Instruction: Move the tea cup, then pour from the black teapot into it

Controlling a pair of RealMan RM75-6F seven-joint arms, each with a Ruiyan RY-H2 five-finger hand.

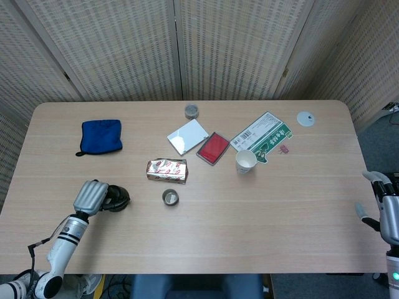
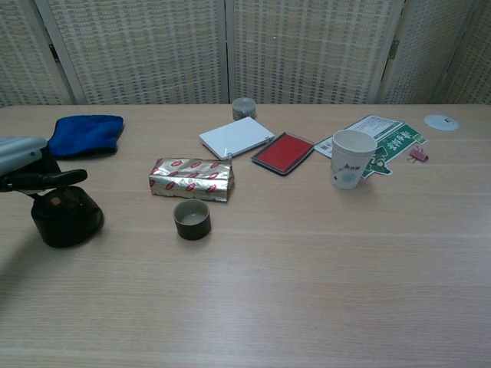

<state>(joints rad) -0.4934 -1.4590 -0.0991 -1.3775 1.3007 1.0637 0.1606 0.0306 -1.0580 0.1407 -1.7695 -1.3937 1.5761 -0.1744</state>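
The black teapot point(image 1: 117, 198) point(image 2: 64, 218) stands on the table at the front left. My left hand point(image 1: 89, 197) point(image 2: 21, 164) is pressed against its left side, fingers curled in around it, one dark finger reaching across just above its lid. The small dark tea cup point(image 1: 170, 197) point(image 2: 192, 219) stands upright to the right of the teapot, apart from the hand. My right hand point(image 1: 388, 210) hangs at the table's right edge with its fingers apart, holding nothing; only the head view shows it.
A foil packet point(image 1: 167, 170) lies just behind the cup. Further back are a blue cloth point(image 1: 101, 136), white box point(image 1: 187, 136), red case point(image 1: 213, 148), paper cup point(image 1: 245, 161), green leaflet point(image 1: 265, 135), round tin point(image 1: 191, 111) and white disc point(image 1: 305, 118).
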